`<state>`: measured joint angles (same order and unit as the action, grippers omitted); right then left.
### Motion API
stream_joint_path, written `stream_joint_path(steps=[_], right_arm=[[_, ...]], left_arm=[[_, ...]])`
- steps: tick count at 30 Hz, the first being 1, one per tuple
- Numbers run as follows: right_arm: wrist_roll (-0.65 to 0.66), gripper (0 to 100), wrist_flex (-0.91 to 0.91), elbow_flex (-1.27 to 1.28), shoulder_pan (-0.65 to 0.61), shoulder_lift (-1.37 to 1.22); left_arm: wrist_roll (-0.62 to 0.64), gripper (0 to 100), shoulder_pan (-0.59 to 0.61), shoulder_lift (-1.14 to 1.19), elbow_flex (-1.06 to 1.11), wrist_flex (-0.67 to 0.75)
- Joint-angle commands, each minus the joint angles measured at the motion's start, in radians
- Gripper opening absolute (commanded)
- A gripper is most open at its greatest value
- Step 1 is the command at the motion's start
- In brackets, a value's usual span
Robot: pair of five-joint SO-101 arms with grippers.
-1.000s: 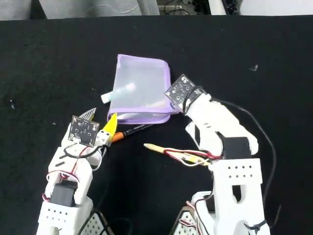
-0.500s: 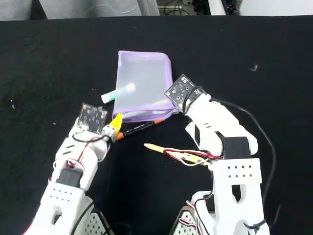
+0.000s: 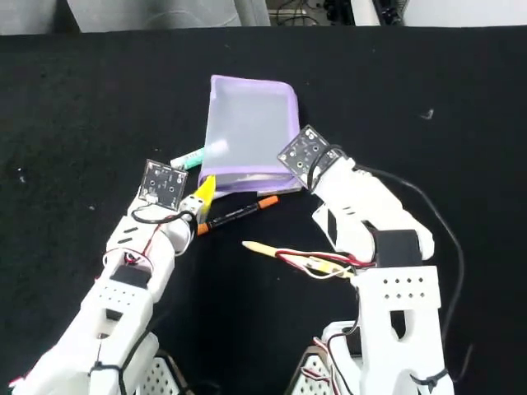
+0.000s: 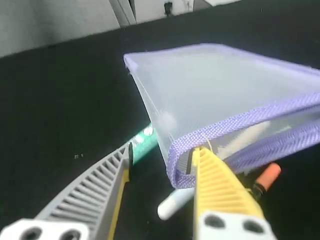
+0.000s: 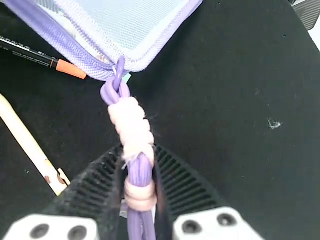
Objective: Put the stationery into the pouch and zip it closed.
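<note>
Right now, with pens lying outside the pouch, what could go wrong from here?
1. The right gripper is shut on the zip cord; a pull might slide the pouch away or close it with the black pen and cream pencil left out.
2. The open left gripper at the pouch's corner might knock the marker aside.

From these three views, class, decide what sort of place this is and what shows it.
Probably a robotics lab bench: two white arms on a black table, the right gripper shut on the purple pouch by its zip cord, and what look like cables at the far edge.
</note>
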<state>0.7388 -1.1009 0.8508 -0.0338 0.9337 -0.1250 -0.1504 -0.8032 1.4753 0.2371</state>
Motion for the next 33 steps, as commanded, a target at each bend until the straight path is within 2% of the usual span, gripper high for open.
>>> stream_joint_path(steps=[1, 7, 12, 14, 23, 25, 29, 33], right_arm=[[0.005, 1.1, -0.008, -0.056, -0.005, 0.042], [0.005, 1.1, -0.008, -0.056, -0.005, 0.042], [0.005, 1.1, -0.006, -0.056, -0.006, 0.042], [0.005, 1.1, -0.003, -0.056, -0.006, 0.042], [0.005, 1.4, -0.005, -0.056, -0.006, 0.042], [0.0, 4.1, -0.005, -0.056, -0.003, 0.042], [-0.074, 15.8, -0.002, -0.062, -0.003, 0.042], [-0.071, 26.4, 0.002, -0.064, -0.003, 0.042]], left_arm=[[0.018, 20, -0.012, 0.077, -0.124, 0.068], [0.012, 11, -0.038, 0.324, -0.334, 0.068], [0.011, 6, -0.081, 0.473, -0.424, 0.068], [0.011, 3, -0.082, 0.5, -0.446, 0.068], [0.018, 3, -0.076, 0.46, -0.433, 0.06], [0.02, 3, -0.074, 0.427, -0.423, 0.06], [0.02, 3, -0.071, 0.331, -0.397, 0.038], [0.063, 3, -0.019, 0.242, -0.481, -0.16]])
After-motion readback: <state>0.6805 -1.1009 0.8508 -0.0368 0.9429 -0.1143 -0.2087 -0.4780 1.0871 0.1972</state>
